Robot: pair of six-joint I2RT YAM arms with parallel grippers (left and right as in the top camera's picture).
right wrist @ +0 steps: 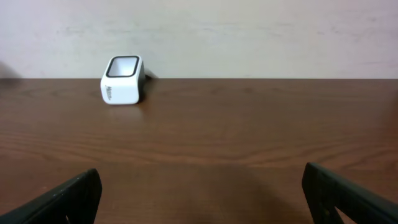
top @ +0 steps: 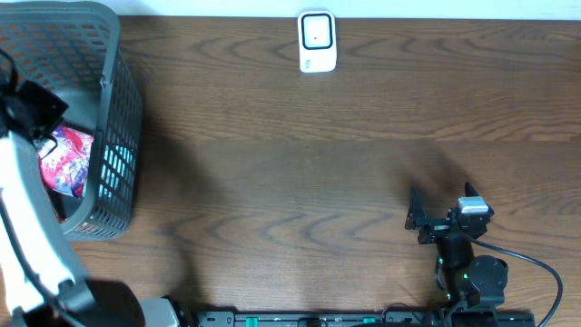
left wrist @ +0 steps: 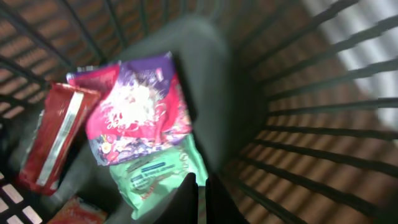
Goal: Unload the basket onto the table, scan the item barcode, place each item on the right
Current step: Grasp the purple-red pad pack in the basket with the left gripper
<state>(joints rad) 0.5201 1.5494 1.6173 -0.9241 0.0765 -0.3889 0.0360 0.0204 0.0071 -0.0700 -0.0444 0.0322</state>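
Left gripper (left wrist: pixel 200 199), jaws together, is over the packets in the basket (top: pixel 123 109), upper left overhead; whether it has caught the green packet's film is unclear. Its arm drops steeply from the left edge. Right gripper (right wrist: pixel 202 186) rests lower right, jaws apart, facing the scanner (top: pixel 317 41).

You've got one basket (top: pixel 123 118), grey mesh. Inside it you can count four packets: one red packet (left wrist: pixel 53 140), one pink-purple packet (left wrist: pixel 134 106), one green packet (left wrist: pixel 155 174) and one reddish packet (left wrist: pixel 78 213), cut off at the frame edge. One white scanner (top: pixel 317 41). One table (top: pixel 290 163). Two grippers: left gripper (left wrist: pixel 200 196), right gripper (top: pixel 418 218).
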